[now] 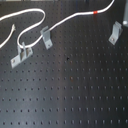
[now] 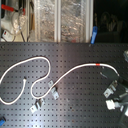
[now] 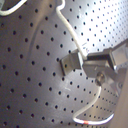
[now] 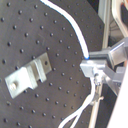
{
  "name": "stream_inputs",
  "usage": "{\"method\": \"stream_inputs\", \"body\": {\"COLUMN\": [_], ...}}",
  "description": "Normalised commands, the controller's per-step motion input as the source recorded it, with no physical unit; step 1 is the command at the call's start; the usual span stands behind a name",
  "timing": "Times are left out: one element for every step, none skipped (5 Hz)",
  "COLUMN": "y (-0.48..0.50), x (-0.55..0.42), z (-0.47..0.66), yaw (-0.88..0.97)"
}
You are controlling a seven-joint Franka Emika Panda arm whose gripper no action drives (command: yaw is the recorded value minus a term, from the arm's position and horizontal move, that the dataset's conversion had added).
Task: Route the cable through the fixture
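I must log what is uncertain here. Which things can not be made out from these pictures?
- Gripper: in the second wrist view its tips meet the cable; blur hides whether they clamp it.
- Cable's far end: cut off by the first exterior view's top edge.
- Fixture: blurred in the first exterior view; its bent top is unclear.
- Gripper in the second exterior view: cut off at the second exterior view's right edge.

Matt black perforated board [image 1: 75, 95], dull grey metal fixture [image 1: 115, 33], smooth white cable [image 1: 70, 20].
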Motion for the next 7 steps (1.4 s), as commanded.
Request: {"method": "stream_inputs", "body": {"y": [0.026, 0.048, 0.016, 0.289, 0.271, 0.005, 0.187], "x": [-0.113, -0.112, 0.012, -0.185, -0.281, -0.003, -0.169], "z": [0.30, 0.27, 0.00, 0.13, 0.17, 0.05, 0.49], "yaw": [0.83, 0.83, 0.16, 0.00, 0.33, 0.00, 0.12]}}
